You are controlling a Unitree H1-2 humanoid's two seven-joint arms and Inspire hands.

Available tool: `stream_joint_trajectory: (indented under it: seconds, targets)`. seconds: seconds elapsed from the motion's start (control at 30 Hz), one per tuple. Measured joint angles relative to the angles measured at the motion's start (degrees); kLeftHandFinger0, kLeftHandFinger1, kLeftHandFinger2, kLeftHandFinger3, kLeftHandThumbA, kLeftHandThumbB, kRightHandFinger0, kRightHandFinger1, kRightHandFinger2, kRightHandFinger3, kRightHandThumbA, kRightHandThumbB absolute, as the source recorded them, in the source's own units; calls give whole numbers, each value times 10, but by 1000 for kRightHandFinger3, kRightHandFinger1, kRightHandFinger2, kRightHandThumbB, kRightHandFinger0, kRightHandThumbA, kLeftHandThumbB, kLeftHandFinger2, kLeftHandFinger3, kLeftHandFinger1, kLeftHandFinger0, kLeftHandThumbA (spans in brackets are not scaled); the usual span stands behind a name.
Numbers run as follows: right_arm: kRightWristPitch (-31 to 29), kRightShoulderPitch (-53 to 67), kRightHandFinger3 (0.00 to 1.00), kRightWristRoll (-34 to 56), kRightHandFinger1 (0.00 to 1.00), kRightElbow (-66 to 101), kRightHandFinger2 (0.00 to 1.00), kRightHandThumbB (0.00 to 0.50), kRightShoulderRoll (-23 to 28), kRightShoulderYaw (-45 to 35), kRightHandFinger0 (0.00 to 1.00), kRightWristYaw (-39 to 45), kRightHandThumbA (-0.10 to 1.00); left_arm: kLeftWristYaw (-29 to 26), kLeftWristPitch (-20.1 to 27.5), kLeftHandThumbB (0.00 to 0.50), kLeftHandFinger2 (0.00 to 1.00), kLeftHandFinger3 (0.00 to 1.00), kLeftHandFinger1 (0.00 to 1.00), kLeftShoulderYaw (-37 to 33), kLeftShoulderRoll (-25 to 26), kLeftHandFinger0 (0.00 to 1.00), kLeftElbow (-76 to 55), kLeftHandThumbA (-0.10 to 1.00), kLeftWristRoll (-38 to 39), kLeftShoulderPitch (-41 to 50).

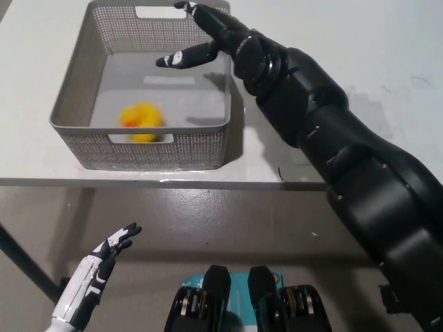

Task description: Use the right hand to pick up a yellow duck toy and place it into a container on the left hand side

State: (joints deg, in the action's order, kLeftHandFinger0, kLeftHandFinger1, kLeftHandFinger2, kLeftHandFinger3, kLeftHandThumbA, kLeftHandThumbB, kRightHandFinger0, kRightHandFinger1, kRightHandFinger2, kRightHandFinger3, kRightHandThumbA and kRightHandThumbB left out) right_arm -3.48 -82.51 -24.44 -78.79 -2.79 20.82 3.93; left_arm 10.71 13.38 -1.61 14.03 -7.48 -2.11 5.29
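Hanging low at the lower left, below the table edge, the white left hand [97, 277] rests idle with its dark-tipped fingers spread and nothing in it. Beyond it runs the white table [291, 166], its front edge crossing the view from side to side. On the table's left part stands one grey perforated basket [83, 90], square, with slot handles in its near and far walls. Inside it lies one yellow duck toy [140, 120], slightly blurred, on the basket floor close to the near wall and about midway across. The black right arm reaches in from the bottom right, crossing the table diagonally, and ends over the basket's far right corner. There the black right hand [208, 38] hangs above the basket with fingers apart and extended toward the left, gripping nothing. The duck sits well below and nearer than that hand, apart from it, with bare basket floor between them. In all: one duck, one basket, two robot hands.
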Motion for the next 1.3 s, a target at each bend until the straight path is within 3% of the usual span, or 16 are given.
stream_joint_trajectory:
  seconds: [0.13,0.37,0.53,0.7,0.8,0.83,0.87,1.0,1.07,1.27,1.3]
  targets:
    - [0,33,1000,0,1000,84,1000,348,32,-5,1000,7,1000,0,-1,210,1000,1000,1000,0,-1,1000,0,1000,0,2]
    - [12,120,1000,1,1000,239,1000,332,82,-31,1000,11,1000,0,-2,193,1000,1000,1000,0,-1,1000,1,1000,0,2]
    - [22,190,1000,4,1000,340,1000,244,114,-65,1000,13,933,1,-3,212,1000,1000,1000,0,-2,1000,4,1000,0,2]
    - [27,273,1000,12,1000,445,1000,264,146,-109,1000,14,999,1,-4,205,1000,1000,1000,0,-2,1000,9,1000,0,2]
    - [29,329,1000,15,1000,505,1000,269,161,-136,1000,14,952,2,-5,200,1000,1000,1000,0,-2,1000,13,1000,-1,2]
    - [29,349,1000,16,1000,521,1000,303,164,-145,1000,14,996,2,-6,195,1000,1000,1000,1,-2,1000,14,1000,-1,2]
    - [30,374,1000,20,1000,547,1000,305,168,-156,1000,14,1000,2,-7,193,1000,1000,1000,1,-2,1000,15,1000,-1,2]
    - [31,473,1000,33,1000,630,1000,259,172,-187,1000,14,1000,2,-10,178,1000,1000,1000,1,-2,1000,17,1000,-1,2]
    - [31,520,1000,39,1000,666,1000,302,171,-197,1000,14,980,2,-11,171,1000,1000,1000,1,-2,1000,17,1000,-1,2]
    - [20,690,1000,70,1000,781,1000,249,157,-210,1000,14,1000,3,-11,144,1000,1000,1000,1,-2,1000,17,1000,-2,1]
    - [10,732,1000,82,1000,807,1000,282,151,-210,1000,14,1000,3,-11,137,1000,1000,1000,1,-2,1000,17,1000,-2,1]
